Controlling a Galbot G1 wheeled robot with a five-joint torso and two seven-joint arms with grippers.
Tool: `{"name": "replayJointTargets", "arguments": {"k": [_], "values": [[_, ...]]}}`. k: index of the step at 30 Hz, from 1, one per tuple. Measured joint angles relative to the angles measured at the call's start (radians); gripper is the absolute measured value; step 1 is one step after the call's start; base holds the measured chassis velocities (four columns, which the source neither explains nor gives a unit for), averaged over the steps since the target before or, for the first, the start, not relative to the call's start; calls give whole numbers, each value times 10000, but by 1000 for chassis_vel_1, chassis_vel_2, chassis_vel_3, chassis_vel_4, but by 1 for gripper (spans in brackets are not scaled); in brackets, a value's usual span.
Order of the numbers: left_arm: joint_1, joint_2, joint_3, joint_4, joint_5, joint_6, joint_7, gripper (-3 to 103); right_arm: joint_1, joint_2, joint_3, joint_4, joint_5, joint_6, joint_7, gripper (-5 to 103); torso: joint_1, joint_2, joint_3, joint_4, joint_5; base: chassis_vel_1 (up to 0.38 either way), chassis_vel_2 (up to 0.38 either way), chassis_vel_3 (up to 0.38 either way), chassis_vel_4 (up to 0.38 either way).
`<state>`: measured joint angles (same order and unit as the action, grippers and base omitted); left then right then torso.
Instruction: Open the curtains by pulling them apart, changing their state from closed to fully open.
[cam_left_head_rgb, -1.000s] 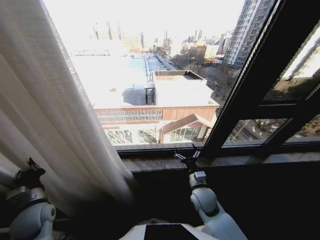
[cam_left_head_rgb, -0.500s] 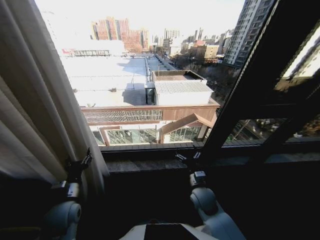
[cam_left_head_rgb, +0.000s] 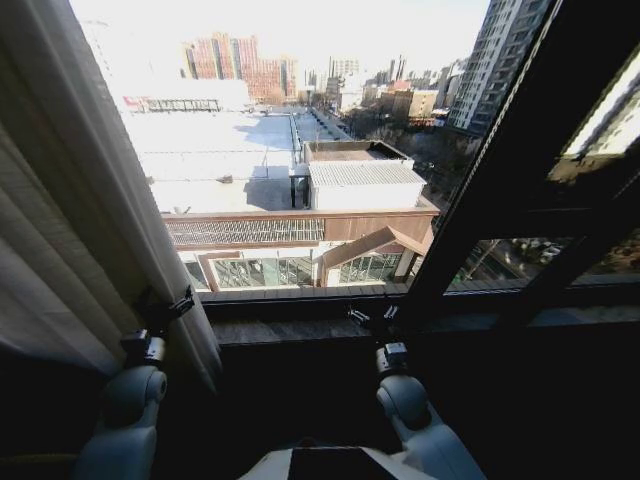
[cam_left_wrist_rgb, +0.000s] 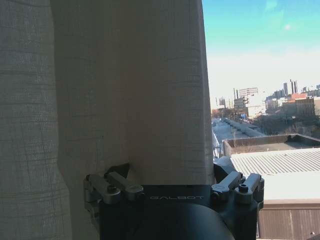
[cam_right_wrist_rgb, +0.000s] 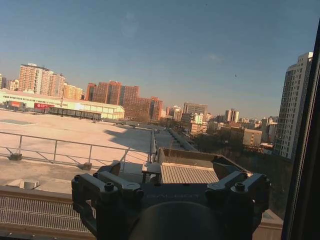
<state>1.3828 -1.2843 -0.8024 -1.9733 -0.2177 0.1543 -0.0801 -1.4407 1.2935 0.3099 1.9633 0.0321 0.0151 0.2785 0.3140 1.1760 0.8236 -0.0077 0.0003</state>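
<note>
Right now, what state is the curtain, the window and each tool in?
curtain: bunched at the left side, window uncovered beside it.
window frame: shut, glass unobstructed.
left tool: open, at the curtain's edge.
right tool: open, at the windowsill, apart from the curtain.
</note>
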Motion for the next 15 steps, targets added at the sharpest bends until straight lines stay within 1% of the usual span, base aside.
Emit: {"name": "replayJointTargets", "arguments": {"k": [2,4,6,7,9,10,12,13,15], "values": [[-161,-64,197,28,60,116,-475,81,-86,-6,29,98,-4,0,28,100,0,0,0,0,-1,0,0,0,0],[-189,-90,242,16,69,160,-570,81,-118,-5,35,139,-6,0,35,100,0,0,0,0,-1,0,0,0,0],[-187,-113,272,-69,90,190,-617,70,-174,-1,40,214,-16,0,41,100,0,0,0,0,-1,0,0,0,0],[-187,-113,272,-69,90,190,-617,70,-174,-1,40,214,-16,0,41,100,0,0,0,0,-1,0,0,0,0],[-140,-112,260,-168,87,202,-609,58,-208,6,48,265,-23,3,46,100,0,0,0,0,-1,0,0,0,0],[-124,-110,241,-194,86,203,-604,58,-220,10,50,282,-25,5,47,100,0,0,0,1,-1,0,0,0,0],[-58,-87,135,-284,59,203,-585,48,-261,29,54,332,-40,20,50,100,0,0,0,1,0,0,0,0,0],[-58,-87,135,-284,59,203,-585,48,-261,29,54,332,-40,20,50,100,0,0,0,1,0,0,0,0,0],[9,-68,46,-337,23,203,-572,37,-289,41,56,365,-58,31,51,100,0,0,0,1,-1,0,0,0,0]]}}
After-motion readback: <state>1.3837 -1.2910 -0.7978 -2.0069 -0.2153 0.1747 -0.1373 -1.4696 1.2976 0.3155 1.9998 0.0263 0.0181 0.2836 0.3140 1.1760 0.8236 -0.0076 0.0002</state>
